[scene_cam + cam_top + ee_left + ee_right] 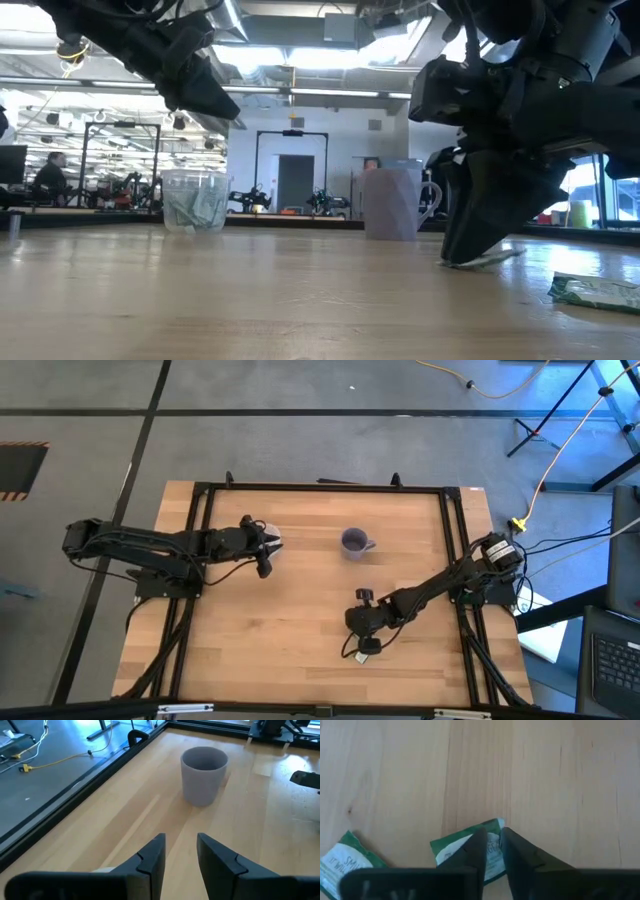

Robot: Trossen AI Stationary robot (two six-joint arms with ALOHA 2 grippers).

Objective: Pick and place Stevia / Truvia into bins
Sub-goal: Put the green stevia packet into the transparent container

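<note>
Green and white paper first, nearest to the low camera: a second packet (595, 290) at the lower right of the low view, flat on the table (250, 310), touched by nothing.

Just behind it, right of centre in that view and at the lower middle of the high view, the right gripper (478, 255), down at the wood on another packet (465, 847). Fingers (475, 852) almost together, only a thin slit between, pinching one edge of this packet as far as can be judged; edge slightly raised from the table in the low view.

Probably very light, thin and soft, easy to bend or crease. No danger of breaking, but smooth and slippery, and with no real side to grab while flat. Better to take one short edge or a corner, pressing down a little to buckle the paper up between the tips, then to lift slowly, checking for a firm hold.

Further back, the mug (393, 203) near the centre of the low view and the clear cup (195, 202) left of centre, well apart from each other, the cup already with some packets inside. Above the clear cup, at the upper left, the left gripper (180, 855), waiting, fingers apart with nothing between them.
</note>
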